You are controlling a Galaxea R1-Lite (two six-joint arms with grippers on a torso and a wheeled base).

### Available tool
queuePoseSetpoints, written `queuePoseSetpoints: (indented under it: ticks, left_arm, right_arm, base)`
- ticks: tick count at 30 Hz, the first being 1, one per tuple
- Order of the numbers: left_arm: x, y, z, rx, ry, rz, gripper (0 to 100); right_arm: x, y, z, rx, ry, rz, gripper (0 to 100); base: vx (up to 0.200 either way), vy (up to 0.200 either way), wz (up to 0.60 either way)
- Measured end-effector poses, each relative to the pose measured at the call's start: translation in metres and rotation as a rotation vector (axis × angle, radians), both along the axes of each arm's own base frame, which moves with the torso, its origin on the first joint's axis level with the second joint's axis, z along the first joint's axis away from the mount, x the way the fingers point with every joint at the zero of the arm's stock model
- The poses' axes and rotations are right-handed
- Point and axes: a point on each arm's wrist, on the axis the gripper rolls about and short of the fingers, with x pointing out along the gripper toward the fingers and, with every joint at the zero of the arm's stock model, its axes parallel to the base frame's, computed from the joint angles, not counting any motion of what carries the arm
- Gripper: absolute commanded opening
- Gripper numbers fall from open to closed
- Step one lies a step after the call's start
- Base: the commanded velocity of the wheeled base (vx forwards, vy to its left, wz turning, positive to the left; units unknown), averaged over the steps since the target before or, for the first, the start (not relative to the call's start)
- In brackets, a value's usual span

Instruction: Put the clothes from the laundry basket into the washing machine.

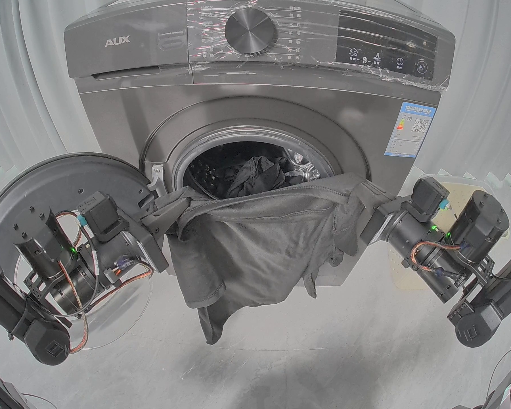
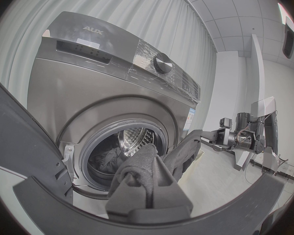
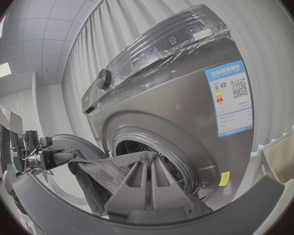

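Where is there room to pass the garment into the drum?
Free: the upper drum opening, above the dark clothes inside. Crowded: the lower rim, where the grey garment hangs stretched between left gripper and right gripper.

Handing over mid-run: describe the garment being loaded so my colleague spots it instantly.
Find the grey washing machine with its round door open. Across the drum mouth hangs a dark grey shirt, held between the left gripper and right gripper. Unlike the dark clothes inside the drum, it drapes outside, down the front.
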Motion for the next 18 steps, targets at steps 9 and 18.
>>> queuePoseSetpoints:
  ticks: [9, 18]
  left_arm:
    - [0.002, 0.002, 0.004, -0.009, -0.017, 0.013, 0]
    - [0.007, 0.007, 0.011, -0.021, -0.045, 0.038, 0]
  right_arm:
    - [0.002, 0.000, 0.010, 0.025, -0.032, -0.014, 0]
    - [0.003, -0.004, 0.012, 0.027, -0.038, -0.026, 0]
  base:
    - [0.000, 0.000, 0.00]
    - [0.000, 0.000, 0.00]
